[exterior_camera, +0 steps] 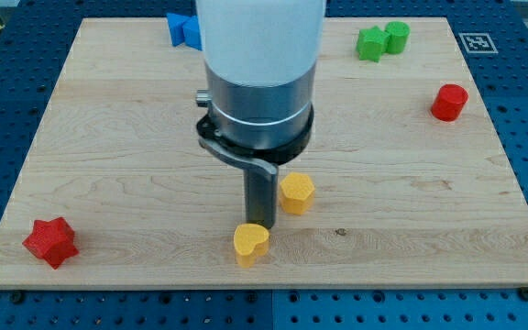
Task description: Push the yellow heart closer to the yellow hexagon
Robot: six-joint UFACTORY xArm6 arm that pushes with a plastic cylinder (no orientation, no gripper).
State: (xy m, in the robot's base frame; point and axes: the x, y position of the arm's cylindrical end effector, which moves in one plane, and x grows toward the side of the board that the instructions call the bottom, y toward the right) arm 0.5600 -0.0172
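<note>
The yellow heart (250, 242) lies near the view's bottom middle of the wooden board. The yellow hexagon (296, 192) sits just up and to the right of it, a small gap between them. My tip (258, 223) stands at the heart's top edge, touching or almost touching it, and just left of the hexagon. The arm's white and grey body hides the board above the tip.
A red star (50, 242) lies at the bottom left. A red cylinder (448, 102) is at the right. A green star (370, 43) and a green cylinder (396, 37) sit at the top right. Blue blocks (183, 28) show at the top, partly hidden by the arm.
</note>
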